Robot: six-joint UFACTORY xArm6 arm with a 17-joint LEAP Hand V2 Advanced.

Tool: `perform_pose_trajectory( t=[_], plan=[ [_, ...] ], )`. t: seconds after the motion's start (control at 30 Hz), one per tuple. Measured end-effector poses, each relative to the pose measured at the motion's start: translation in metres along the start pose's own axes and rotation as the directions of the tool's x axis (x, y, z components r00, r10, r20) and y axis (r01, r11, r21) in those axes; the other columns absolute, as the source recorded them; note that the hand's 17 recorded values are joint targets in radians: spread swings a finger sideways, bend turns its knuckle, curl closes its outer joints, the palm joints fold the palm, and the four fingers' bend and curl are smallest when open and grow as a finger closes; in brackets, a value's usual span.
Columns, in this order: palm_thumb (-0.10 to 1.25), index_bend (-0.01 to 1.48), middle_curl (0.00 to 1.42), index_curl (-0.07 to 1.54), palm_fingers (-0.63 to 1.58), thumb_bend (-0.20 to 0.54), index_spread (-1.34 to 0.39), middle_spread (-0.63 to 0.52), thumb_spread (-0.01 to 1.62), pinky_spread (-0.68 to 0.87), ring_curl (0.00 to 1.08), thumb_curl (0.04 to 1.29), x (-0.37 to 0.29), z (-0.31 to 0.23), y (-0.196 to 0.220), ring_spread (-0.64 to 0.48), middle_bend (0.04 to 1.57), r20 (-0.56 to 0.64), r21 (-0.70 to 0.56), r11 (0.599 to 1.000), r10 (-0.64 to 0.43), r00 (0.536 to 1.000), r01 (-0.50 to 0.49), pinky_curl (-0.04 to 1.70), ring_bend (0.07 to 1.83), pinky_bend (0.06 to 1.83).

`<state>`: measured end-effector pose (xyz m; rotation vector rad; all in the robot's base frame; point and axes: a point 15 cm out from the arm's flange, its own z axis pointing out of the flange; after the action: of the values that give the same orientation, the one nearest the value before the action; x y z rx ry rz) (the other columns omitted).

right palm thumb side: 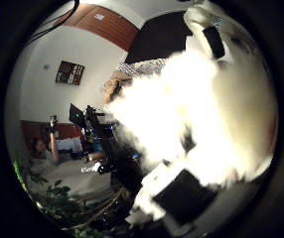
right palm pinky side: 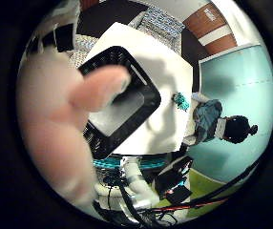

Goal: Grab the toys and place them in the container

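Note:
A pink toy (right palm pinky side: 68, 119) fills much of the right little finger side palm view, close against the palm. My right hand (right palm pinky side: 141, 186) is shut on it and holds it high above the white table (right palm pinky side: 175, 72). The black container (right palm pinky side: 127, 100) stands on the table below, beside the toy's edge. A small teal toy (right palm pinky side: 181, 100) lies on the table next to the container. In the right thumb side palm view a bright pale mass (right palm thumb side: 192, 99) fills the middle, with the hand's white and black fingers (right palm thumb side: 182, 193) around it.
A teal floor (right palm pinky side: 246, 81) lies beside the table, with a dark-haired person in a blue top (right palm pinky side: 222, 126) at the table's edge. The right thumb side palm view shows a white wall with a picture (right palm thumb side: 70, 71), a cluttered desk (right palm thumb side: 87, 134) and green plants (right palm thumb side: 53, 198).

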<state>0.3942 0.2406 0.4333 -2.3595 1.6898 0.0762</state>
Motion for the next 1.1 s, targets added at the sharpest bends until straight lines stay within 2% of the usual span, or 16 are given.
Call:
perform_pose_trajectory(
  t=[0.07, 0.13, 0.3, 0.4, 0.6, 0.83, 1.1],
  plan=[
    [0.59, 0.35, 0.61, 0.62, 0.05, -0.023, -0.45, -0.06, 1.18, 0.25, 0.48, 0.42, 0.000, -0.001, 0.000, 0.03, 0.47, -0.002, 0.000, 1.000, -0.009, 1.000, 0.009, 0.87, 0.76, 0.72],
    [0.58, 0.31, 0.54, 0.56, 0.05, -0.023, -0.44, -0.02, 1.18, 0.37, 0.42, 0.40, 0.000, -0.002, 0.002, 0.11, 0.40, -0.002, -0.001, 1.000, -0.014, 1.000, 0.014, 0.81, 0.68, 0.69],
    [0.56, 0.22, 0.44, 0.45, 0.11, -0.020, -0.43, 0.02, 1.17, 0.54, 0.33, 0.36, 0.002, -0.003, 0.014, 0.18, 0.29, -0.009, -0.039, 0.999, -0.025, 1.000, 0.025, 0.67, 0.53, 0.59],
    [0.55, 0.19, 0.40, 0.42, 0.14, -0.021, -0.42, 0.03, 1.16, 0.57, 0.30, 0.35, 0.007, -0.008, 0.024, 0.19, 0.24, -0.013, -0.063, 0.998, -0.029, 1.000, 0.028, 0.61, 0.48, 0.55],
    [0.55, 0.17, 0.36, 0.36, 0.21, -0.020, -0.41, 0.03, 1.17, 0.57, 0.26, 0.34, 0.044, -0.026, 0.023, 0.20, 0.20, -0.052, -0.027, 0.999, 0.016, 0.999, -0.018, 0.52, 0.42, 0.50],
    [0.56, 0.17, 0.35, 0.33, 0.25, -0.018, -0.39, 0.01, 1.16, 0.56, 0.24, 0.34, 0.132, -0.041, 0.023, 0.19, 0.21, -0.152, -0.003, 0.992, 0.127, 0.980, -0.129, 0.45, 0.41, 0.44],
    [0.57, 0.17, 0.34, 0.31, 0.26, -0.019, -0.38, 0.01, 1.16, 0.53, 0.22, 0.34, 0.252, -0.044, 0.035, 0.18, 0.20, -0.192, -0.003, 0.956, 0.287, 0.938, -0.293, 0.39, 0.39, 0.41]
  ],
)
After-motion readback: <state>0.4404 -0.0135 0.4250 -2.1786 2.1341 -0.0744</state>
